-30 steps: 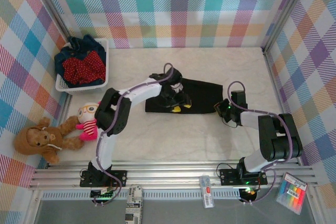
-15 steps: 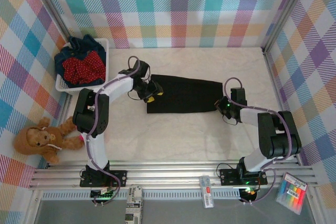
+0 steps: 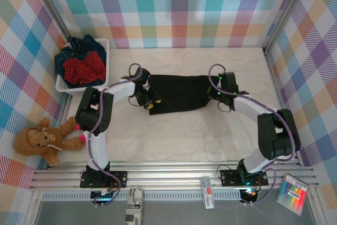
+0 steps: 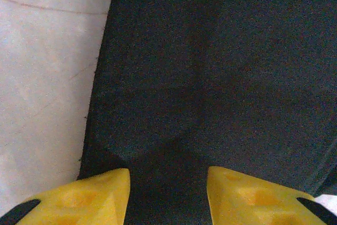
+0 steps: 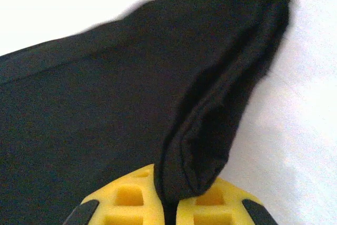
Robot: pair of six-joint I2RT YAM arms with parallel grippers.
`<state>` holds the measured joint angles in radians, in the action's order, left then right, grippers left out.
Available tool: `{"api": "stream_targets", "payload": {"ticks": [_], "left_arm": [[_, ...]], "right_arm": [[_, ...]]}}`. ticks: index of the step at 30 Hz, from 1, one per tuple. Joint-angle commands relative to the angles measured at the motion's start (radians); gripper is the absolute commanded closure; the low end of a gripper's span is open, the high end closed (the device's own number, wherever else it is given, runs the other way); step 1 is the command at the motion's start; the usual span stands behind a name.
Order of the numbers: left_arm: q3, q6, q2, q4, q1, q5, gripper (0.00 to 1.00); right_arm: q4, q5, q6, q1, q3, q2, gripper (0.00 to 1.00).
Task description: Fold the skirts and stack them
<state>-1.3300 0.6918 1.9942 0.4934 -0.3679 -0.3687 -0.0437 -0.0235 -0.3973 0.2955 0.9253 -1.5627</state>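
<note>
A plain black skirt lies flat in the middle of the table. My left gripper rests over its left end with the yellow fingers apart; in the left wrist view the black skirt spreads smooth under the left gripper. My right gripper is shut on the skirt's right edge. In the right wrist view a bunched fold of the skirt rises out of the right gripper. A red dotted skirt and a dark blue denim skirt sit in the basket.
The white mesh basket stands at the back left against the plaid wall. A brown plush toy and a pink one lie beside the table's left edge. Bare marble-look table lies in front of the skirt.
The left gripper swept from the skirt's middle to its left end. The right gripper moved up and left with the skirt's right edge, so the skirt now spans less width.
</note>
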Motion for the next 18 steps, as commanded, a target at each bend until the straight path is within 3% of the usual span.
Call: {"api": "stream_targets", "payload": {"ticks": [1, 6, 13, 18], "left_arm": [[0.04, 0.006, 0.032, 0.006, -0.002, 0.014, 0.55], [0.041, 0.012, 0.031, -0.011, 0.0, -0.008, 0.55], [0.072, 0.03, 0.028, -0.039, 0.013, -0.01, 0.55], [0.082, 0.029, 0.01, -0.045, 0.033, -0.016, 0.55]], "right_arm": [[-0.039, -0.01, 0.274, 0.108, 0.108, -0.013, 1.0], [-0.094, 0.118, 0.448, 0.262, 0.262, -0.143, 1.0], [-0.024, 0.321, 0.312, 0.308, 0.362, -0.342, 1.0], [0.004, 0.309, 0.22, 0.312, 0.372, -0.419, 1.0]]}}
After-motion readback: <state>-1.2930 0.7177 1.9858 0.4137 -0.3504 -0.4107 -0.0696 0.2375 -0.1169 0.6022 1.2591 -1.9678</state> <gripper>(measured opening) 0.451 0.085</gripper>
